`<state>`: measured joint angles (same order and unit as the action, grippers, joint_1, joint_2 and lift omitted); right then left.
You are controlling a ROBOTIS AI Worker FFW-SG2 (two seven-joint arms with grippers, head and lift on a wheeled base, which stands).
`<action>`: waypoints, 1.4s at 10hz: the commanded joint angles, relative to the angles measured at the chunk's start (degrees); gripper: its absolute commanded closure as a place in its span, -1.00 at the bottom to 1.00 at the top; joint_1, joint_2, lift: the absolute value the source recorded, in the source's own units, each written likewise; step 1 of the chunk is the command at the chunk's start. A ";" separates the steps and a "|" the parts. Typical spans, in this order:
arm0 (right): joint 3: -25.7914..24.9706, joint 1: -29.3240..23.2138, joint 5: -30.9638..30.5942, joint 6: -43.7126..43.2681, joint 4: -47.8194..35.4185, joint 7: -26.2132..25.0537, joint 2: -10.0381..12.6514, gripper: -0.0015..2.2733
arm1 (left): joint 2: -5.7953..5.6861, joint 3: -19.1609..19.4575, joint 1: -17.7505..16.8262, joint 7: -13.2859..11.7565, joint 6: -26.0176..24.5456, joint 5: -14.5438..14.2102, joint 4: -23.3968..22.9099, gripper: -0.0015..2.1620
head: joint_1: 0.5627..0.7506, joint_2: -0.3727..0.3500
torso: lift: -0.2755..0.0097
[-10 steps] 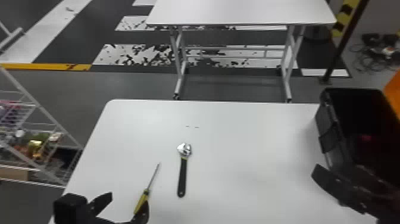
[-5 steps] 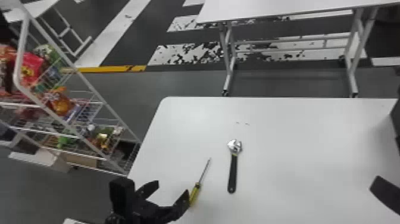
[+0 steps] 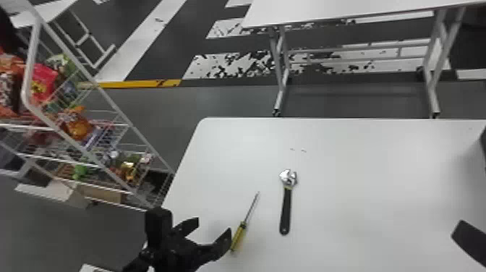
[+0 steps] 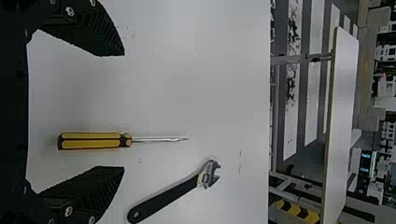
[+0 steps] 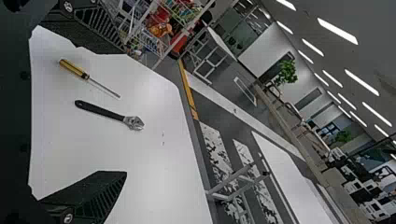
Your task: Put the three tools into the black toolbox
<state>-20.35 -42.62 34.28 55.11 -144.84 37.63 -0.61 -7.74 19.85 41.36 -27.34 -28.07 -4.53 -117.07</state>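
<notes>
In the head view my left gripper point(image 3: 213, 228) is open at the table's near left, its right finger close beside the yellow handle of the screwdriver point(image 3: 239, 237). Right of that lies the adjustable wrench point(image 3: 285, 211), jaw end away from me. The left wrist view has the screwdriver point(image 4: 93, 140) between the spread fingers of my left gripper point(image 4: 122, 111), and the wrench point(image 4: 168, 198) beyond one finger. One finger of my right gripper point(image 3: 470, 237) shows at the head view's right edge. In the right wrist view my right gripper point(image 5: 125, 112) stands open, with both tools farther off on the table.
The white table point(image 3: 361, 152) carries the tools. A wire rack point(image 3: 108, 134) with colourful packets stands on the floor left of it. Another white table point(image 3: 325, 11) is farther back. A dark object point(image 3: 483, 139) touches the head view's right edge.
The head view has swung left, so the black toolbox has mostly left it and the rack has come in. The screwdriver and wrench keep their places on the table.
</notes>
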 commanded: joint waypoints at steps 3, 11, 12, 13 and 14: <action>-0.22 -0.09 0.00 0.05 -0.27 -0.01 -0.01 -0.93 | -0.17 -2.36 -3.66 1.06 -7.23 2.59 1.49 -0.86 | 0.41 1.00 | 0.57; -2.86 2.11 2.02 -0.30 1.49 1.66 -1.77 -0.93 | -0.08 -9.30 -8.23 6.33 -17.60 10.07 1.40 -0.86 | 0.41 0.95 | 0.57; -3.47 2.11 2.55 -0.13 1.66 2.28 -1.77 -0.93 | -0.08 -10.18 -9.28 6.33 -18.65 10.68 2.19 -0.86 | 0.41 0.90 | 0.57; -4.44 2.11 3.43 0.05 1.66 2.80 -1.77 -0.93 | 0.01 -10.88 -10.16 6.33 -19.18 10.94 2.55 -0.86 | 0.41 0.85 | 0.57; -5.23 2.02 4.31 0.23 1.66 3.07 -1.77 -0.93 | 0.01 -11.59 -10.77 6.33 -19.71 11.03 2.63 -0.74 | 0.41 0.83 | 0.57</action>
<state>-25.11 -40.54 38.07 55.25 -143.18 40.67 -2.37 -7.74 8.67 30.92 -21.02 -47.50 6.48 -114.52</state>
